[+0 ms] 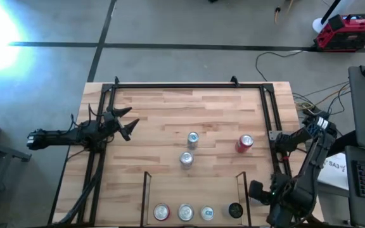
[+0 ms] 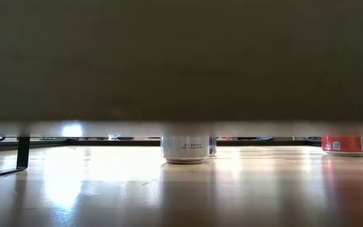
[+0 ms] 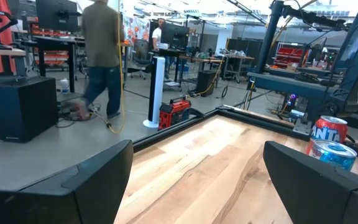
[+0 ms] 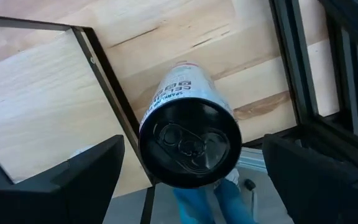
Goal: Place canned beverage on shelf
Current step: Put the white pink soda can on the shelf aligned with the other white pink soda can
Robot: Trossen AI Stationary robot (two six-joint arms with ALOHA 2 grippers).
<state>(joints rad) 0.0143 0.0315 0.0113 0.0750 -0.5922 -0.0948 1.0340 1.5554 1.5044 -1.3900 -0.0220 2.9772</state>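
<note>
One black can (image 4: pixel 190 144) below right gripper (image 4: pixel 191 180)

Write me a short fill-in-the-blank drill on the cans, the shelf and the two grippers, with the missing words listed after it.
1. The shelf holds ____ cans in a row.
2. The rightmost can there, the black can, stands beside the shelf's ____ rail.
3. Out on the table, the red can stands to the ____ of the two silver cans.
4. The left gripper and the right gripper both have their jaws ____.

Missing words: four; right; right; open
</note>
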